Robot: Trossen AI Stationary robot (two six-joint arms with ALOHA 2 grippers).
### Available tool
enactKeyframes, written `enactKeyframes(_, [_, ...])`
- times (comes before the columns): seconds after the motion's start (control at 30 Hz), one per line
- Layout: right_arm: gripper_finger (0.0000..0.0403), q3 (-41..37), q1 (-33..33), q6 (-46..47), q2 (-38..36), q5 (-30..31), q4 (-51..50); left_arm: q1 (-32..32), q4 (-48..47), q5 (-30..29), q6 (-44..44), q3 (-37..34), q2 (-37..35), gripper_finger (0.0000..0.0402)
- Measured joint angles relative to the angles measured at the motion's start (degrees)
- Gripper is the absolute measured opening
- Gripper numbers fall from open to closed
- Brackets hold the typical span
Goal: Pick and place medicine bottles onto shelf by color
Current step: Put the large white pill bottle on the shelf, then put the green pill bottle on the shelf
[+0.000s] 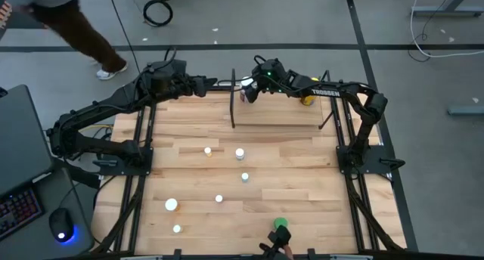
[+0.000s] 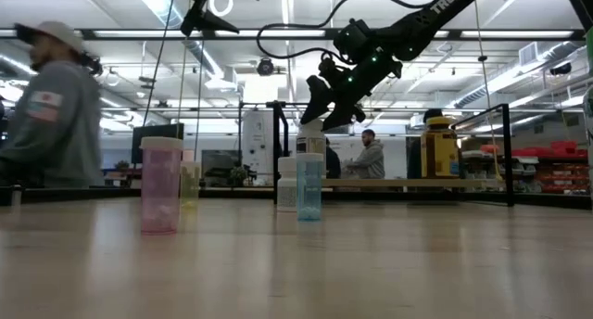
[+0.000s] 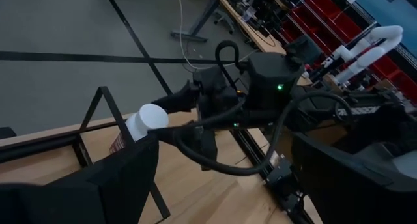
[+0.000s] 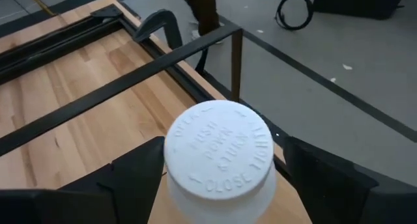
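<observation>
Right gripper, fingers spread, straddles the white bottle whose cap reads "PUSH DOWN… CLOSE".

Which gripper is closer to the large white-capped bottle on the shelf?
Right. The right gripper straddles the white-capped bottle, open fingers on both sides. The left gripper hangs beside the shelf, farther off.

The high view looks straight down on the whole table, both arms included. The low view sits at tabletop height, facing level across it into the room. The left wrist view looks toward the table's far edge; the right wrist view sits close above a white bottle there, which all four share
</observation>
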Motion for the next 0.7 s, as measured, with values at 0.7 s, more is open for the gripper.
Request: enactKeyframes(0.7, [0.0316,0.0,0.2,4.4,0.1,0.4,4.7,0.0,0.0,0.6,1.3,0.0,0.0,0.0355])
